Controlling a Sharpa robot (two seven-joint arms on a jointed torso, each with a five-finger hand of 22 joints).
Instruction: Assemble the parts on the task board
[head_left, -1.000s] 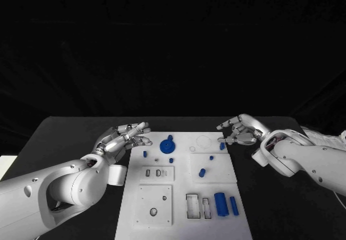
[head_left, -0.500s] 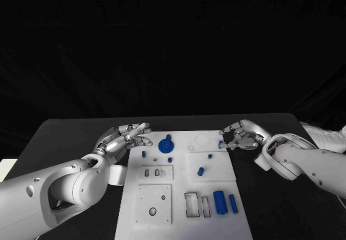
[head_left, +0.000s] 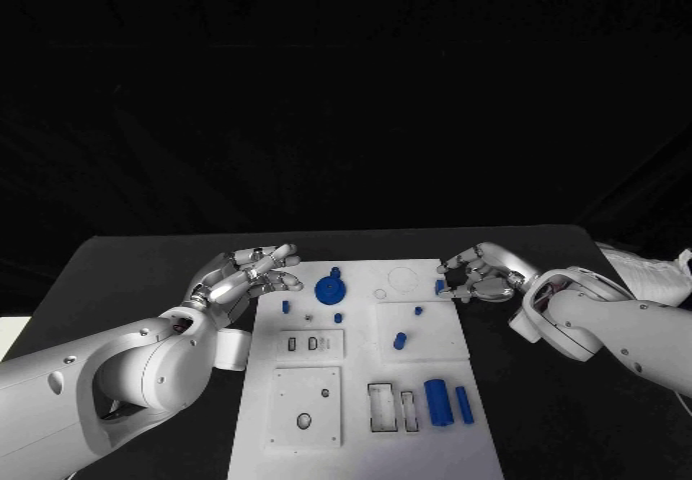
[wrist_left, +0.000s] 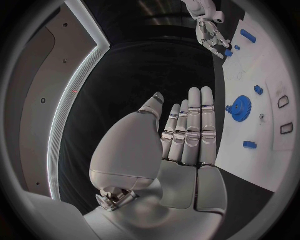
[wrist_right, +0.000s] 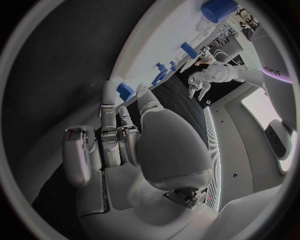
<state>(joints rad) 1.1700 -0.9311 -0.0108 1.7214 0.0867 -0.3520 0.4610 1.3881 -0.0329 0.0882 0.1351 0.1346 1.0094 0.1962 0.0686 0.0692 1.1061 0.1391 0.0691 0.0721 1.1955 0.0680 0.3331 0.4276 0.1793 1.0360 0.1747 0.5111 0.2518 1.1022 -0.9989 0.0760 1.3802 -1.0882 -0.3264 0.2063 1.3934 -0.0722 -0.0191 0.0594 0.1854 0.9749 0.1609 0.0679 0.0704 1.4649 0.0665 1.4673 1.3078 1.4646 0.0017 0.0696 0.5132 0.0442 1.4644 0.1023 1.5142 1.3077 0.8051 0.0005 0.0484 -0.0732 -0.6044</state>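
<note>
The white task board (head_left: 361, 445) lies in the middle of the black table. At its far right edge sits a small blue part (head_left: 440, 286); my right hand (head_left: 480, 272) is lowered over it, fingers curled. In the right wrist view the small blue part (wrist_right: 125, 90) lies between a fingertip and the thumb, and I cannot tell whether they pinch it. My left hand (head_left: 245, 272) hovers by the board's far left corner, holding nothing, fingers (wrist_left: 190, 125) straight. A blue gear (head_left: 330, 290) stands just right of it.
Other small blue parts (head_left: 400, 341) are scattered over the board's middle. Two blue cylinders (head_left: 437, 402) lie beside rectangular slots (head_left: 382, 408) at the near right. An oval hole (head_left: 304, 421) marks the near left plate. Black table flanks the board.
My right hand has come down and closer to the small blue part at the board's far right edge, its fingers curling in around it. My left hand has hardly moved.
</note>
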